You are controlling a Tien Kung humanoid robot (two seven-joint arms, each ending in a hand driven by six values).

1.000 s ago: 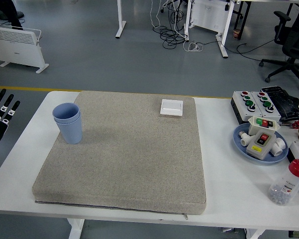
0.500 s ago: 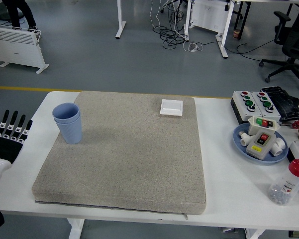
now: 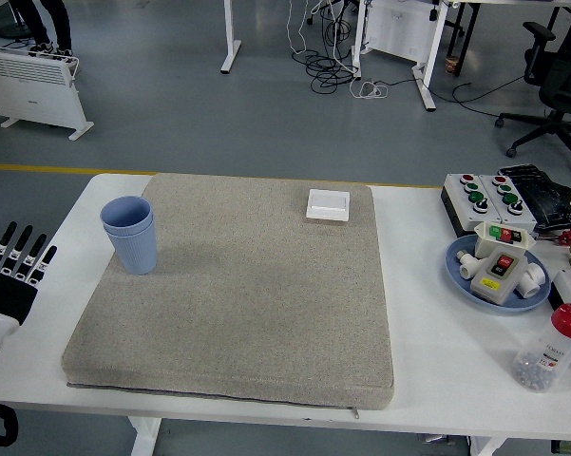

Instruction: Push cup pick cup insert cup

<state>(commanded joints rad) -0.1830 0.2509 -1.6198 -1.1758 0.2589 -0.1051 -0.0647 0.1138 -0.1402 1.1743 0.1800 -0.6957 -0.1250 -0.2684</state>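
Two blue cups (image 3: 130, 234), one nested inside the other, stand upright at the far left of a grey-beige mat (image 3: 237, 294) on the white table (image 3: 456, 351). My left hand (image 3: 12, 271) is at the picture's left edge, beside the table's left side, well to the left of and nearer than the cups. Its fingers (image 3: 24, 249) are straight and spread, and it holds nothing. My right hand is not in view.
A small white square box (image 3: 328, 204) lies at the mat's far edge. On the right stand a button box (image 3: 489, 198), a blue plate (image 3: 464, 275) with switch parts, and a red-capped bottle (image 3: 554, 349). People's legs stand by a heater at far left.
My left hand has moved from the picture's upper left edge down and slightly right, then eased a little lower. The cups have not moved. The person at the top left has shifted.
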